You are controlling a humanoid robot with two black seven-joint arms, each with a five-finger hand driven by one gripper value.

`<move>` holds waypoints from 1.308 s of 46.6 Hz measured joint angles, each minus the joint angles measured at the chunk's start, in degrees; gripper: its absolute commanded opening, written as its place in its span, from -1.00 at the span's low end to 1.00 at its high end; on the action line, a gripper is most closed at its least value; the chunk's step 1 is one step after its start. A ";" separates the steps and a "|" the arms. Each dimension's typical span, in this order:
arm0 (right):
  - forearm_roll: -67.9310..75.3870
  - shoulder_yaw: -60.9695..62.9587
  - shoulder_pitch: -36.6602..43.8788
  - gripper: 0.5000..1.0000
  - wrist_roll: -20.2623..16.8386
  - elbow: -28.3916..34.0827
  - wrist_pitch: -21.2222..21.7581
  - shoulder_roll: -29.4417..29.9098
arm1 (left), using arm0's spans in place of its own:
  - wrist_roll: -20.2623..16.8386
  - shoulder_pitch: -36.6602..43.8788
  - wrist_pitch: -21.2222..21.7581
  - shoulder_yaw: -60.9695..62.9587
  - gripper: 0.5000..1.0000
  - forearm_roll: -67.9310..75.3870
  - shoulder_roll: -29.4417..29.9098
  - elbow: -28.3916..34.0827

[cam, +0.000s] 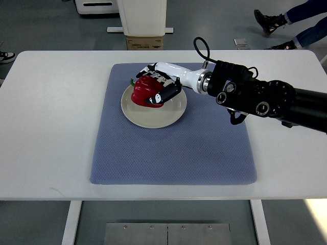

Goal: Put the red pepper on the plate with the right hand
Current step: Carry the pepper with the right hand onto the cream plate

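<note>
Right hand (159, 87) clenched around red pepper (144, 91), held above plate (153, 118) toward blue mat's (173, 153) far-left corner. Best finished by lowering it onto plate, opening fingers gently, then lifting clear without nudging pepper off plate.

red pepper (144, 91), in right hand above cream plate (153, 118)
</note>
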 measured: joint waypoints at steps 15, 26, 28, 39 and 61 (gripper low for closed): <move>-0.14 1.54 -4.02 -1.00 -0.92 -4.85 0.00 1.75 | -0.01 -0.01 -0.01 0.00 1.00 0.00 0.00 -0.04; -0.35 1.65 -5.53 -1.00 -0.97 -6.10 0.00 1.75 | 0.00 0.00 -0.01 0.00 1.00 0.00 0.00 -0.04; -0.37 1.65 -5.70 -1.00 -0.98 -6.17 0.00 1.75 | 0.00 0.00 -0.01 0.00 1.00 0.00 0.00 -0.04; -0.41 1.65 -6.75 -0.12 -1.05 -6.67 -0.10 1.75 | 0.00 -0.01 -0.01 0.00 1.00 0.00 0.00 -0.04; -0.19 1.91 -7.30 0.98 -0.69 -6.76 -0.18 1.75 | 0.00 -0.01 -0.01 0.00 1.00 0.00 0.00 -0.03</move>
